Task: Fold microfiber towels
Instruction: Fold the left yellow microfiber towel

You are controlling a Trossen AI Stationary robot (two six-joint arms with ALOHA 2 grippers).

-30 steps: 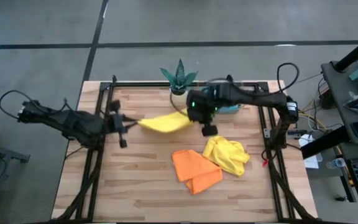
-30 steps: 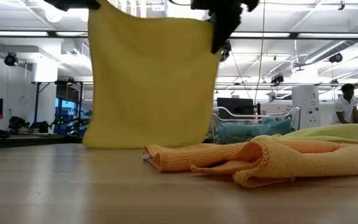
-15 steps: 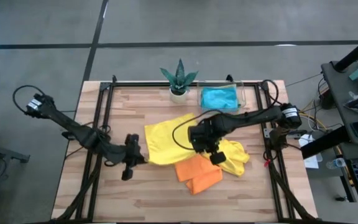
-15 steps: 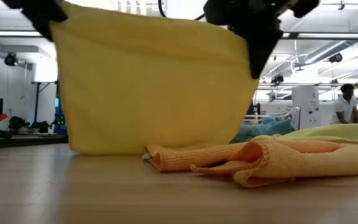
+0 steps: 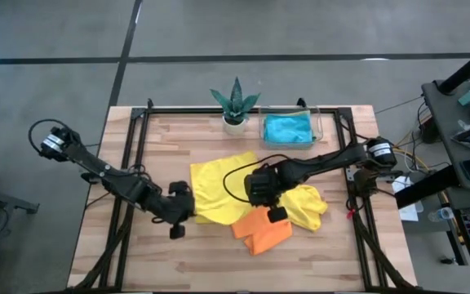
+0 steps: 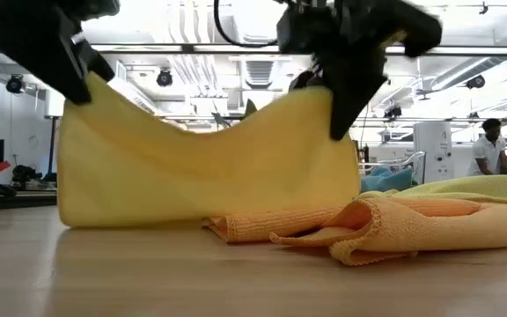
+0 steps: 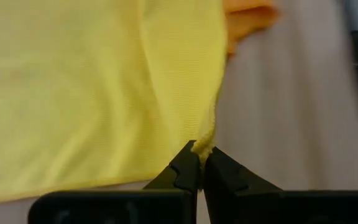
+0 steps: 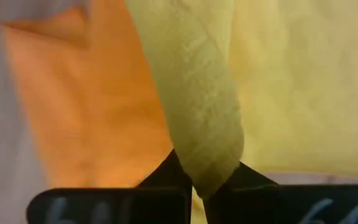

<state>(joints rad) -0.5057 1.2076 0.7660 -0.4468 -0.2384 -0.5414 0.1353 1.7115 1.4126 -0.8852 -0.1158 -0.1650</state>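
Note:
A bright yellow towel (image 5: pixel 219 189) stretches between my two grippers, both shut on it. My left gripper (image 5: pixel 188 215) has its near left corner and my right gripper (image 5: pixel 269 206) its near right corner. The towel's far part lies on the table; in the low view its upper edge (image 6: pixel 218 123) sags between the grippers and its lower edge rests on the wood. An orange towel (image 5: pixel 261 230) lies crumpled just in front of my right gripper, with a second yellow towel (image 5: pixel 306 204) to its right. A blue towel (image 5: pixel 288 128) lies in the tray. My left gripper pinches the yellow towel's corner (image 7: pixel 204 147) between its two fingertips, slanting down from the table's left. The corner is held above the table while the cloth slopes down from it. My right gripper pinches a bunched corner (image 8: pixel 207 163) of the same towel between its fingers, pointing steeply down from above. That corner is held up off the table, just over the orange towel (image 8: pixel 73 106).
A potted plant (image 5: pixel 235 102) stands at the far edge, beside a clear tray (image 5: pixel 321 131). Black frame rails (image 5: pixel 129 204) run along both table sides. Bare wood (image 5: pixel 186 261) lies along the near edge. A person (image 6: pixel 491 145) stands far back in the room.
Both grippers have gone down and toward the near edge with the yellow towel, my left one also turning. The towel hung high and straight before; now its far part lies spread on the table and its held edge sags.

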